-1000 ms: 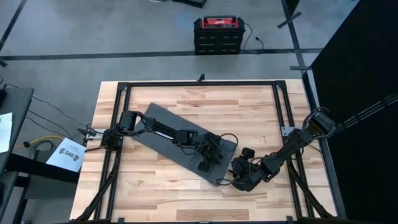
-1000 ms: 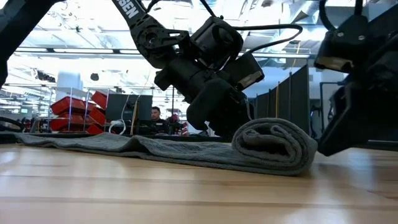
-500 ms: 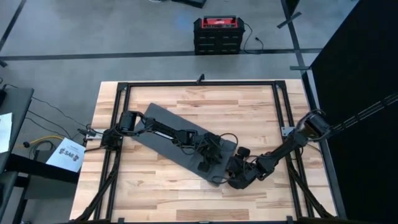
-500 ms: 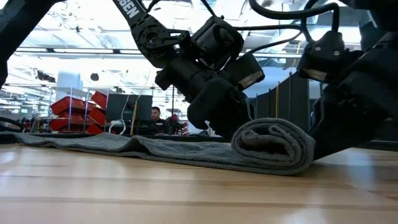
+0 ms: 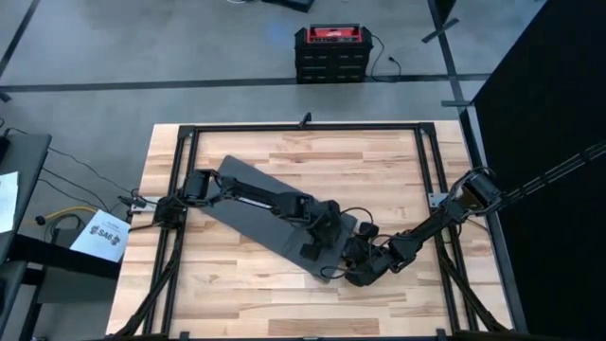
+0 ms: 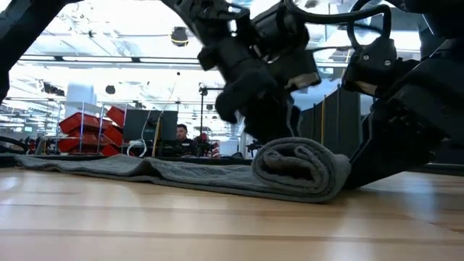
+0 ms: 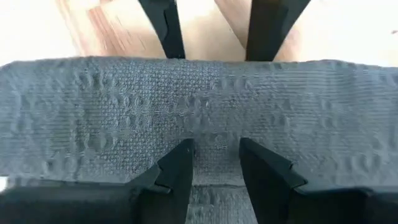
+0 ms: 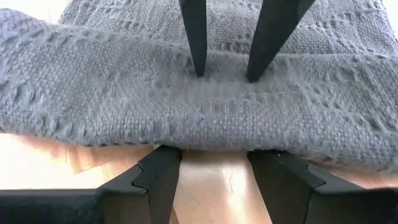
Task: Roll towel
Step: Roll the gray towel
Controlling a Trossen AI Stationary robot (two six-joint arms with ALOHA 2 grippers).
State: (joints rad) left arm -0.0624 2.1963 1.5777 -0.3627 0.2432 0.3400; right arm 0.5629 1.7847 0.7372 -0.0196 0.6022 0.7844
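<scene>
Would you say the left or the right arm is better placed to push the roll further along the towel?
Probably the right: the right gripper sits behind the roll, on its table side. The left gripper rests on top of the towel.

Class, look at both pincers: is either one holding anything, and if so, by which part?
Nothing is gripped. The left pincer and right pincer are open, touching opposite sides of the rolled end of the dark grey soft cloth towel.

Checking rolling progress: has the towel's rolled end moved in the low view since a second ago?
Yes. The towel's rolled end has shifted left along the table, toward the flat part of the cloth.
</scene>
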